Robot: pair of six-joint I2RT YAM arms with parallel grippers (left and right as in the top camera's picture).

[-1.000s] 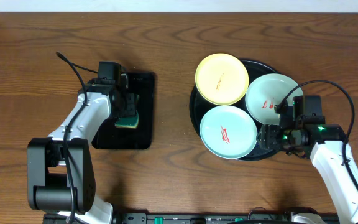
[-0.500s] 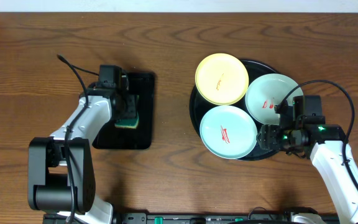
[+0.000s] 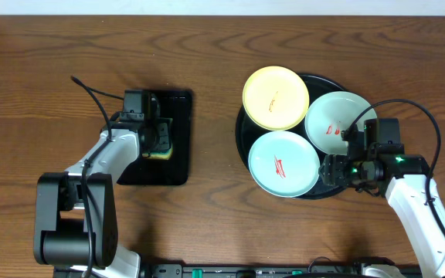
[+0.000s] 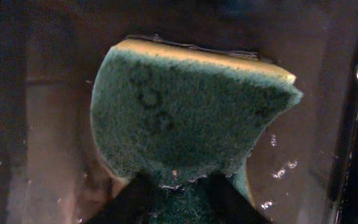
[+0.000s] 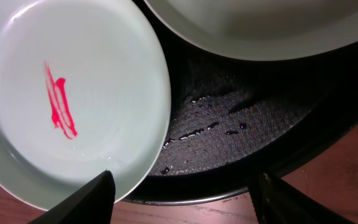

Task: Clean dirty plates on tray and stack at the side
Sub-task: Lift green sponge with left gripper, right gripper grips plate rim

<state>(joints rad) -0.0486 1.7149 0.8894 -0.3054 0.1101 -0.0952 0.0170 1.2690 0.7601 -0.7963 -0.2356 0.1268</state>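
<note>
1. Three small round plates sit on the large round glossy black tray (image 3: 243, 137), right half of the wooden table (image 3: 207, 46). All three inside or overlapping its raised rim.
2. Pale yellow plate (image 3: 276, 97) at upper left of tray, edge overhanging the rim; thin orange smear near centre.
3. Pale mint plate w/ red smear (image 3: 339, 121) at upper right; partly covered by right arm's cable in overhead view.
4. Second pale mint plate w/ red streak (image 3: 283, 163) at lower left, just beside the other two, its lower edge over the tray rim. Right wrist view: same plate (image 5: 67, 99), streak left of centre; wet droplets on bare tray floor (image 5: 229, 118) next to it.
5. Right gripper (image 3: 337, 169) at tray's lower right rim, just beside the lower mint plate. Fingers (image 5: 86, 199) spread wide apart, one below the plate edge, other past the tray rim; nothing between them, no contact seen.
6. Left gripper (image 3: 159, 141) over the smaller rectangular black tray (image 3: 178, 166), left half of table, well apart from the plates.
7. Green-topped yellow scouring sponge (image 4: 185, 118) lies in that rect. tray. Left fingers (image 4: 132, 199) pinch its near edge from both sides; sponge bulges where squeezed. Grasping the sponge.
8. Water drops on rect. tray's right side, wrist view.
</note>
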